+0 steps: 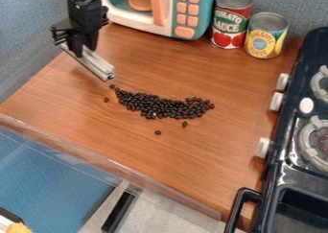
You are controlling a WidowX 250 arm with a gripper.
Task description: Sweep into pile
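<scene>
Brown wood is covering the table [205, 157]. At its upper left, the jaws [85, 52] are pinching a metal bar [97, 65]. The bar's low end is pointing at the left tip of the beans [157, 107], which are lying down and right from the jaws.

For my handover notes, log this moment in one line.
Sweep into pile | end effector: holding slotted metal bar | black beans: curved band, a few strays | gathering: incomplete

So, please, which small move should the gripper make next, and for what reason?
Perhaps the gripper should use its metal bar to push the closest end of the dark beans toward their middle, because they form a long band, with a stray bean beside that end.
</scene>
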